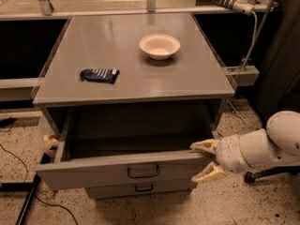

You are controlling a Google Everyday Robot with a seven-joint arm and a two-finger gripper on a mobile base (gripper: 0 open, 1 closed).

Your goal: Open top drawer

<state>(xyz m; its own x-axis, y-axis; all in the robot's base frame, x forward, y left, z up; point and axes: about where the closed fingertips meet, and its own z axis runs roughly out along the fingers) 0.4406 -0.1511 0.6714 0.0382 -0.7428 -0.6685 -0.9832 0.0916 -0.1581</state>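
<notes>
The top drawer (pixel 93 170) is grey with a flat front and a black bar handle (pixel 143 172). It stands pulled far out from the cabinet, and its shallow grey inside shows, dark and empty. My gripper (pixel 205 160) is at the drawer's right front corner, on a white arm coming from the right. One tan finger (pixel 202 146) lies above the front's top edge and the other (pixel 208 173) lies lower, beside the front. The fingers are spread apart and hold nothing.
A narrower grey drawer (pixel 140 189) with a smaller handle sits shut below. On the cabinet top (pixel 131 74) lie a white bowl (pixel 159 46) and a dark blue snack packet (pixel 99 74). Cables run on the speckled floor (pixel 28 205) at the left. A power strip (pixel 229 1) is at the back right.
</notes>
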